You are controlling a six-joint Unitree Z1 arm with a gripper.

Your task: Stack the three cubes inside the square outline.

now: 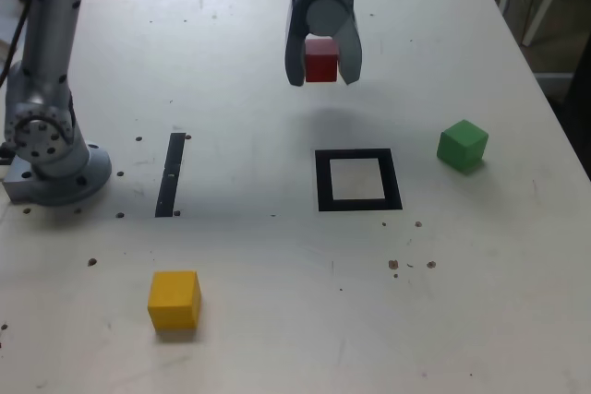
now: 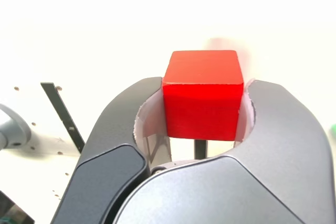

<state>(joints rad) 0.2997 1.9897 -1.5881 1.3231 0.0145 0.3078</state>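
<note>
Gripper (image 1: 321, 62) clamps red cube (image 1: 320, 59); exterior view shows yellow cube (image 1: 174, 300), green cube (image 1: 462, 145), square outline (image 1: 358, 180).

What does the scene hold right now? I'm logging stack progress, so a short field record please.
gripper: shut on red cube, held above the table
square outline: nothing in it
green cube: on table, to the exterior view's right of the outline
yellow cube: on table, near front, exterior view's left
stacked so far: none
</note>
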